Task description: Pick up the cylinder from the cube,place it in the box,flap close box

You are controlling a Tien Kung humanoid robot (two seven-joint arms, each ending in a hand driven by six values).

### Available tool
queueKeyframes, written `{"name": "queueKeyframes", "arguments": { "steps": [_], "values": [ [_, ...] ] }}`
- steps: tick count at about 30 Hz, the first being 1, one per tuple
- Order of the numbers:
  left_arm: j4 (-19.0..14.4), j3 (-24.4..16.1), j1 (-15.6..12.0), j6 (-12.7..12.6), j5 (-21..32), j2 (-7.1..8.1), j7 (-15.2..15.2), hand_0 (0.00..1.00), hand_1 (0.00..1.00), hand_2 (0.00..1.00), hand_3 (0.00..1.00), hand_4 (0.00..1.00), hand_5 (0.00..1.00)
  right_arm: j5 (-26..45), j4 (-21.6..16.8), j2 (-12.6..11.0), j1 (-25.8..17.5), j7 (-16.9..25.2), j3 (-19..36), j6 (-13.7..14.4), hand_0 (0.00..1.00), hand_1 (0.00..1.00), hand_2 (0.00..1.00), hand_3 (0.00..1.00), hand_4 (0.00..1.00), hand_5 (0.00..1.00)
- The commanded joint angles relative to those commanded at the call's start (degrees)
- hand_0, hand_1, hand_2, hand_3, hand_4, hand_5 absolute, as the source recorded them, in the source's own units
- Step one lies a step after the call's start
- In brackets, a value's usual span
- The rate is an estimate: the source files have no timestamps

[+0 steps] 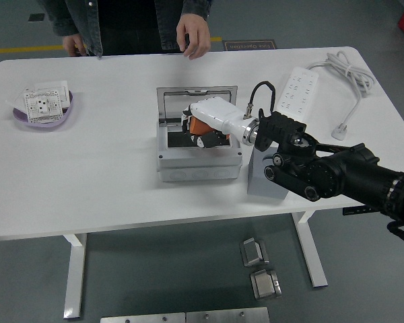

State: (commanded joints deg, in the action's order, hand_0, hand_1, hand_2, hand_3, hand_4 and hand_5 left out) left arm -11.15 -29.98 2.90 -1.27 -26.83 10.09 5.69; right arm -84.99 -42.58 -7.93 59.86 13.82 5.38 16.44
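White desk (pixel 87 175) carries the grey box (pixel 198 165); my right hand (pixel 200 131) grasps the orange cylinder (pixel 203 126) inside it, which looks light, stiff, smooth, best held round its sides

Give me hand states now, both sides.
Left hand: not in view.
Right hand: shut on the orange cylinder, inside the open box.
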Motion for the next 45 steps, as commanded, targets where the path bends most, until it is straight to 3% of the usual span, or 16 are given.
{"name": "queueKeyframes", "arguments": {
  "steps": [2, 3, 8, 9, 14, 15, 19, 22, 29, 34, 38, 39, 45],
  "values": [
    [0.0, 0.0, 0.0, 0.0, -0.1, -0.01, 0.0, 0.651, 0.657, 0.552, 0.584, 0.582, 0.219, -0.2, 0.1, 0.1, 0.0, 0.0, -0.1, 0.0, 0.443, 0.581, 0.694, 0.745, 0.219, 0.080],
    [0.0, -0.1, 0.1, 0.0, -0.2, -0.01, 0.0, 0.651, 0.658, 0.551, 0.584, 0.577, 0.215, -0.3, 0.1, 0.1, 0.1, 0.1, -0.1, 0.0, 0.634, 0.681, 0.787, 0.937, 0.545, 0.145],
    [0.0, -0.3, 0.1, 0.1, -0.6, -0.03, 0.1, 0.651, 0.658, 0.551, 0.584, 0.577, 0.215, -0.5, 0.2, 0.4, 0.2, 0.2, 0.0, 0.1, 0.634, 0.681, 0.787, 0.937, 0.545, 0.145],
    [0.0, -0.3, 0.1, 0.1, -0.6, -0.03, 0.1, 0.651, 0.658, 0.549, 0.582, 0.572, 0.215, -0.6, 0.2, 0.4, 0.2, 0.2, 0.1, 0.1, 0.681, 0.700, 0.808, 0.993, 0.687, 0.181],
    [0.0, -0.1, 0.1, 0.1, -0.4, -0.05, 0.1, 0.651, 0.658, 0.549, 0.582, 0.572, 0.215, -0.5, -0.1, 0.4, 0.1, 0.1, 0.1, 0.3, 0.681, 0.700, 0.808, 0.993, 0.687, 0.181],
    [0.0, -0.1, 0.1, 0.1, -0.4, -0.06, 0.1, 0.651, 0.658, 0.547, 0.582, 0.568, 0.216, -0.4, -0.2, 0.4, 0.0, 0.2, 0.1, 0.4, 0.701, 0.708, 0.815, 0.998, 0.774, 0.228],
    [0.0, -0.2, -0.1, 0.1, -0.5, -0.18, 0.1, 0.651, 0.658, 0.547, 0.582, 0.568, 0.216, 0.1, -1.6, -0.5, -0.7, 0.2, 1.2, 0.7, 0.701, 0.708, 0.815, 0.998, 0.774, 0.228],
    [0.0, -0.1, -0.3, 0.1, -0.3, -0.28, 0.1, 0.651, 0.657, 0.546, 0.581, 0.566, 0.215, 1.2, -4.4, -2.2, -1.6, 0.2, 2.9, 0.8, 0.709, 0.708, 0.815, 0.998, 0.788, 0.236],
    [0.1, -0.5, -0.9, 0.0, -0.3, -0.66, 0.1, 0.651, 0.658, 0.545, 0.579, 0.560, 0.208, 3.1, -14.4, -9.3, -3.4, -0.9, 9.2, -0.6, 0.706, 0.701, 0.805, 0.998, 0.813, 0.262],
    [0.0, -1.1, -1.1, 0.0, -0.8, -0.76, 0.4, 0.651, 0.657, 0.545, 0.579, 0.558, 0.208, 3.3, -20.6, -11.8, -2.2, -1.6, 13.2, -2.0, 0.685, 0.680, 0.786, 0.998, 0.806, 0.279],
    [-0.1, -1.2, -0.9, 0.1, -1.0, -0.69, 0.5, 0.651, 0.657, 0.545, 0.579, 0.558, 0.208, 5.1, -17.8, -10.6, 0.4, -1.3, 13.8, -3.1, 0.685, 0.680, 0.786, 0.998, 0.806, 0.279],
    [-0.1, -1.3, -0.8, 0.1, -1.1, -0.64, 0.5, 0.651, 0.657, 0.542, 0.578, 0.546, 0.200, 6.0, -16.4, -9.8, 1.3, -1.1, 13.5, -3.4, 0.649, 0.627, 0.752, 0.959, 0.804, 0.295],
    [-0.2, -1.4, 0.0, 0.1, -1.7, -0.23, 0.7, 0.651, 0.656, 0.541, 0.576, 0.543, 0.198, 12.5, -6.9, -4.1, 5.3, 0.3, 8.2, -5.4, 0.651, 0.629, 0.752, 0.954, 0.808, 0.327]
  ]
}}
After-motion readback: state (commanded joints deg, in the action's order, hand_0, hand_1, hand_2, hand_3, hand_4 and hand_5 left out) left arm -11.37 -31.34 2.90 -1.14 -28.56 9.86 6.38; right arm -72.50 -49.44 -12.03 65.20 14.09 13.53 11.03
